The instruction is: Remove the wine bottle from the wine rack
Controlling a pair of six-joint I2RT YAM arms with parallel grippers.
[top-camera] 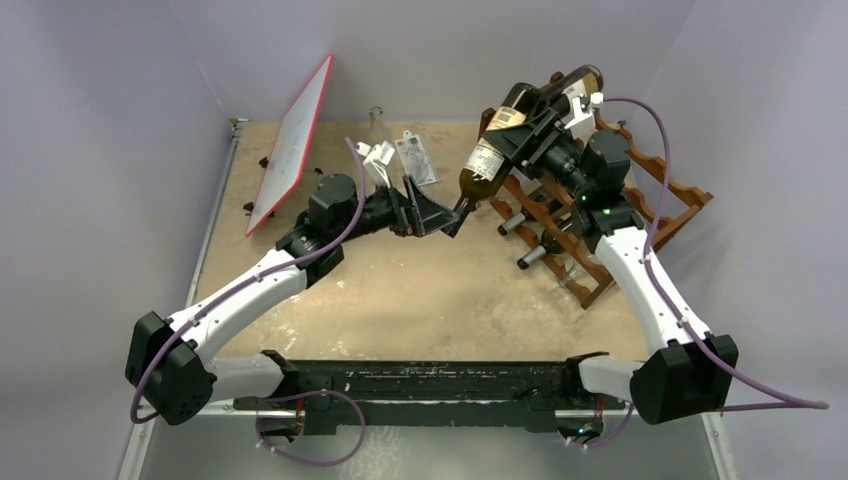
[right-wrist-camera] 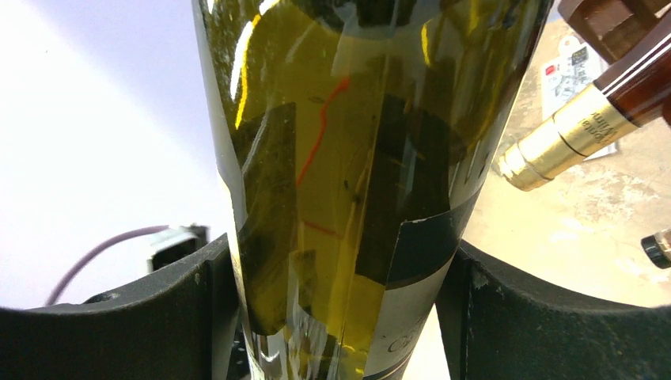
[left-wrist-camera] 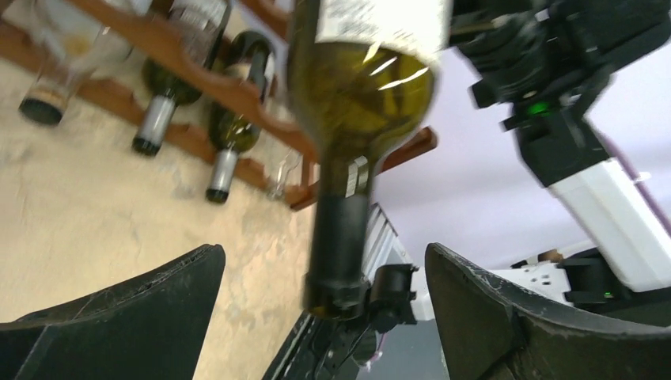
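My right gripper (top-camera: pixel 540 125) is shut on the wine bottle (top-camera: pixel 497 150), a green glass bottle with a white label, and holds it in the air above the left end of the wine rack (top-camera: pixel 680 195). Its black-capped neck slants down to the left. In the right wrist view both pads press the bottle (right-wrist-camera: pixel 348 158) at its body, the gripper (right-wrist-camera: pixel 336 317) centred on it. My left gripper (top-camera: pixel 455 215) stands open at the tip of the neck. In the left wrist view the neck (left-wrist-camera: pixel 340 237) hangs between the wide-apart fingers (left-wrist-camera: pixel 142 309) of that gripper (left-wrist-camera: pixel 324 301) without touching either.
Several other bottles (top-camera: pixel 530 255) lie in the rack's (left-wrist-camera: pixel 182 47) lower tiers, necks toward the table's middle; one has a gold cap (right-wrist-camera: pixel 554 146). A red-edged white board (top-camera: pixel 293 140) leans at the back left. A clear glass bottle (top-camera: pixel 377 120) and paper tags (top-camera: pixel 415 155) sit at the back.
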